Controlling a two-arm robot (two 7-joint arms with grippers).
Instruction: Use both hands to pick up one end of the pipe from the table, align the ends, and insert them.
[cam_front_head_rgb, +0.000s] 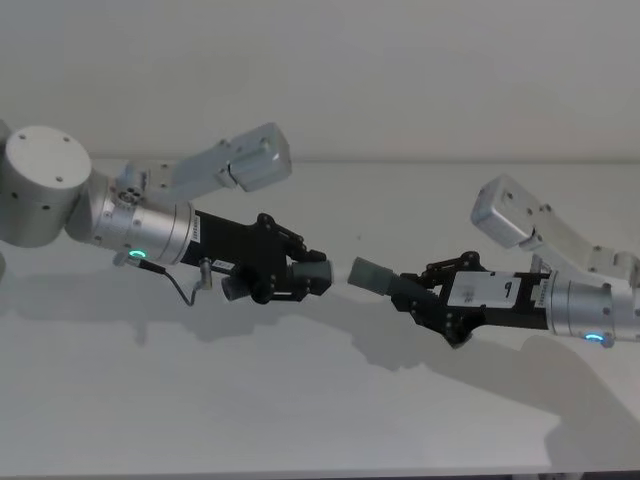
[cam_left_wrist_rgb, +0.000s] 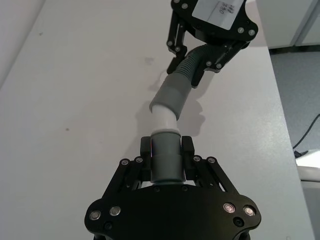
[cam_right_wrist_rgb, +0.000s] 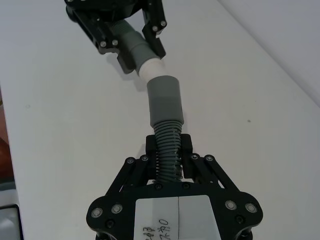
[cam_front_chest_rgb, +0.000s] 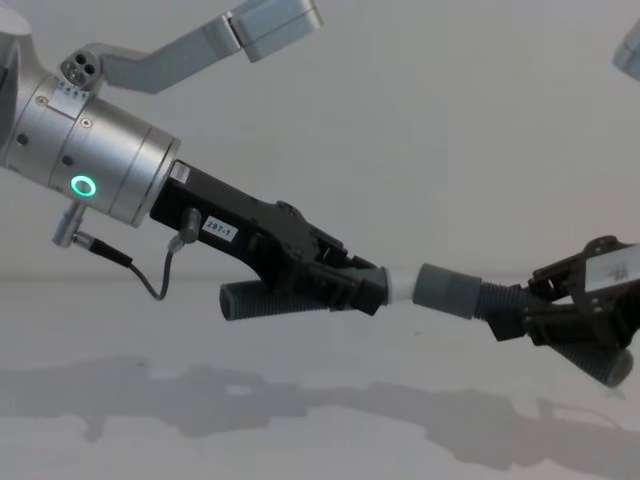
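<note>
Pipe pieces hang above the worktop (cam_front_head_rgb: 300, 420), tip to collar (cam_right_wrist_rgb: 165, 97): the left end effector (cam_left_wrist_rgb: 166, 159) clamps the smooth grey end behind the white tip (cam_left_wrist_rgb: 163, 119), the right end effector (cam_right_wrist_rgb: 169, 156) the ribbed hose. They look light and bendy, so holding near the ends suits. Label print is unreadable, save perhaps "287-1".

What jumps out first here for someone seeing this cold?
Two black grippers facing each other in mid-air above the white table, each with its jaws shut on a grey pipe piece. The left gripper holds the piece with the pale tip; the right gripper holds the ribbed piece with the collar. Tip and collar meet at a slight angle.
</note>
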